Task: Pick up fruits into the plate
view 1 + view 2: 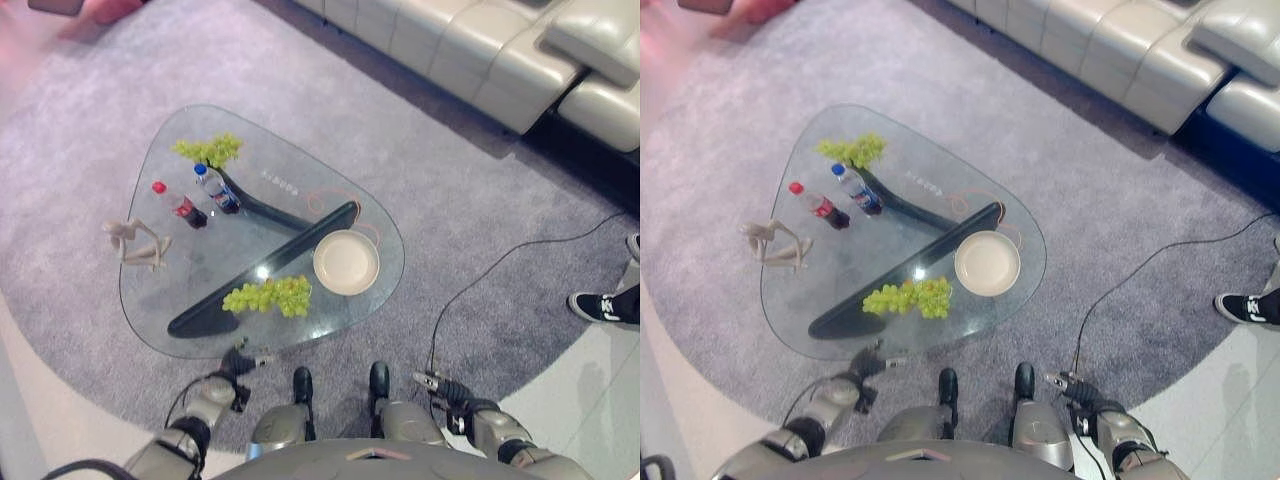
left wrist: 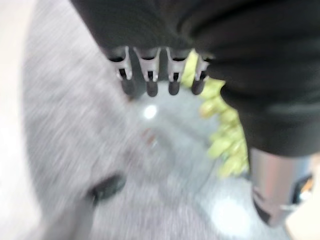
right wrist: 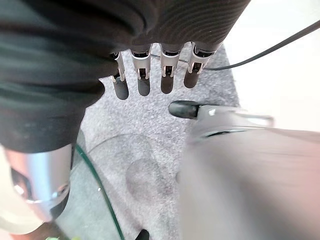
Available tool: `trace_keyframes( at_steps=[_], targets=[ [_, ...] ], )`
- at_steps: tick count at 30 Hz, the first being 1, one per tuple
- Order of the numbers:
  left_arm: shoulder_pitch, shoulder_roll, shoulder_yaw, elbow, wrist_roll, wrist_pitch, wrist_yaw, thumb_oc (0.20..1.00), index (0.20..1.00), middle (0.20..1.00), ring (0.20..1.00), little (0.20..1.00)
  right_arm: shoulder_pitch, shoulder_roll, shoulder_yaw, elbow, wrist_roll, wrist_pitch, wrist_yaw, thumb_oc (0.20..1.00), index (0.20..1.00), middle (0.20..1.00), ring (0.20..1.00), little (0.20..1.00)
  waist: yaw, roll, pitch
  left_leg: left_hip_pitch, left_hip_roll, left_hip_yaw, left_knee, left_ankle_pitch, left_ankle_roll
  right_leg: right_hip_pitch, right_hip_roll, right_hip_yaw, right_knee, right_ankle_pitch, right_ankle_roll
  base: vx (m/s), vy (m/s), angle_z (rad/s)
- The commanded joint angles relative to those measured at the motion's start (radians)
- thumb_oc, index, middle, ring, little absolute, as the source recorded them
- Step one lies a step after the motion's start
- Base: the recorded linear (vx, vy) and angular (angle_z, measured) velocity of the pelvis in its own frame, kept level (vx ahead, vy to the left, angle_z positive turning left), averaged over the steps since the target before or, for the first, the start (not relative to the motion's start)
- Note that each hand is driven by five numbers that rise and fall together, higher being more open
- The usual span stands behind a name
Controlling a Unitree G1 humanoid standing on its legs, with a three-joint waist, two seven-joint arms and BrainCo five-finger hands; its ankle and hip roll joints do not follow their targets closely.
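Living room or lounge setting: pale leather sofa [image 1: 500, 50] along one side, grey carpet [image 1: 470, 190] underfoot, low glass coffee table [image 1: 170, 330] carrying drink bottles [image 1: 216, 188], a small figurine [image 1: 135, 242] and a plate [image 1: 346, 262].

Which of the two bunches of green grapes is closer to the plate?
The near bunch of grapes, lying just left of the plate by the table's front edge. The other bunch sits at the table's far corner, beyond the two bottles.
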Motion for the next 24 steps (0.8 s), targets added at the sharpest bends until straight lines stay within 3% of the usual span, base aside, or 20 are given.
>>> trace_keyframes(
  at_steps=[1,7,14,20,24],
  targets=[
    [-0.067,0.047,-0.040,-0.010,0.107,-0.005,0.113,1.000,1.000,1.000,1.000,1.000,-0.033,-0.007,0.037,-0.025,0.052,-0.032,0.022,1.000,1.000,1.000,1.000,1.000,-0.008,-0.033,0.037,-0.032,-0.068,-0.040,0.039,-0.089,0.054,-0.076,-0.008,0.090,0.116,-0.051,0.032,-0.14,0.054,-0.04],
    [-0.232,0.163,-0.084,-0.027,0.137,-0.006,0.206,1.000,1.000,1.000,1.000,1.000,-0.101,-0.039,0.079,-0.079,0.113,-0.050,0.022,1.000,1.000,1.000,1.000,1.000,-0.023,-0.033,0.129,-0.135,-0.070,-0.047,0.067,-0.066,0.046,-0.192,0.002,0.099,0.164,-0.042,0.029,-0.12,0.030,-0.12],
    [-0.428,0.265,-0.133,-0.016,0.247,0.109,0.329,1.000,1.000,1.000,1.000,1.000,-0.169,-0.052,0.090,-0.135,0.188,-0.063,0.017,1.000,1.000,1.000,1.000,1.000,-0.045,-0.044,0.221,-0.268,-0.074,-0.041,0.127,-0.047,0.044,-0.350,0.016,0.111,0.253,-0.038,0.029,-0.09,0.019,-0.08],
    [-0.534,0.297,-0.167,0.064,0.377,0.244,0.391,1.000,1.000,1.000,1.000,1.000,-0.198,-0.047,0.108,-0.152,0.222,-0.100,0.007,1.000,1.000,1.000,1.000,1.000,-0.058,-0.058,0.221,-0.415,-0.077,-0.030,0.183,-0.030,0.040,-0.505,0.026,0.119,0.322,-0.036,0.030,-0.06,0.006,-0.15],
    [-0.560,0.290,-0.179,0.120,0.417,0.273,0.406,1.000,1.000,1.000,1.000,1.000,-0.213,-0.042,0.107,-0.166,0.248,-0.107,-0.002,1.000,1.000,1.000,1.000,1.000,-0.068,-0.063,0.221,-0.461,-0.077,-0.027,0.195,-0.026,0.038,-0.551,0.036,0.127,0.339,-0.036,0.028,-0.04,0.031,-0.06]
  ],
)
